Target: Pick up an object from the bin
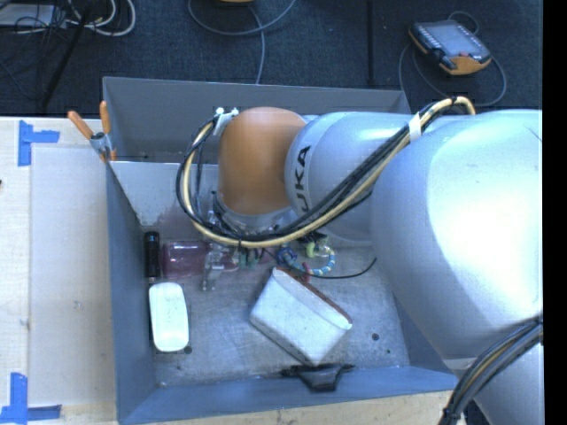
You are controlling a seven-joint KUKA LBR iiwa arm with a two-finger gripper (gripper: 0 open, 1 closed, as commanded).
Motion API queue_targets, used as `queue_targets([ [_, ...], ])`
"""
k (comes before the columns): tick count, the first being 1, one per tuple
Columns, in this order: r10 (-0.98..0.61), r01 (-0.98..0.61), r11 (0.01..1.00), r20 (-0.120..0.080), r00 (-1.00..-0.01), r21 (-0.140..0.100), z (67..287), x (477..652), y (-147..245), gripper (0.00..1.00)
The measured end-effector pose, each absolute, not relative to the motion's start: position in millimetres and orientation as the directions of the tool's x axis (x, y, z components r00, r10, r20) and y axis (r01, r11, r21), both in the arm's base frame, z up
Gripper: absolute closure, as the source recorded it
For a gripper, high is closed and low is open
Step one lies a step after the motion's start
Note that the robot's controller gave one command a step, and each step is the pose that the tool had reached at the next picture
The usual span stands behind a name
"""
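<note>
My gripper (215, 262) is low in the bin's middle left, mostly hidden under the arm's orange cover. It hangs at the right end of a clear pinkish bottle (180, 257) with a black cap that lies on its side by the left wall. A white oblong bar (168, 317) lies just in front of the bottle. To the right of the gripper a white flat box with a brown edge (298, 319) rests tilted on the floor.
A small blue and yellow thing (315, 258) lies partly under the arm behind the white box. A black flat tool (316, 375) lies against the front wall. The arm covers the bin's back and right side.
</note>
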State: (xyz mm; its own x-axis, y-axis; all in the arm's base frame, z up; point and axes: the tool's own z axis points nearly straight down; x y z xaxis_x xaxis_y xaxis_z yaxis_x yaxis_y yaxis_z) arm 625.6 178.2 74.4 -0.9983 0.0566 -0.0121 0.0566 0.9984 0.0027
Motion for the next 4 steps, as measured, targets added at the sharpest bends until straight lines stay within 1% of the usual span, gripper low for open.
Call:
queue_targets([
  [1, 0.058, 0.058, 0.998, -0.012, -0.998, 0.003, 74.4, 625.6, 178.2, 1.0],
  [2, 0.061, 0.061, 0.998, -0.004, -0.998, 0.002, 122.2, 626.8, 178.0, 1.0],
  [4, 0.067, 0.067, 0.998, -0.003, -0.998, 0.001, 189.2, 627.5, 177.2, 1.0],
])
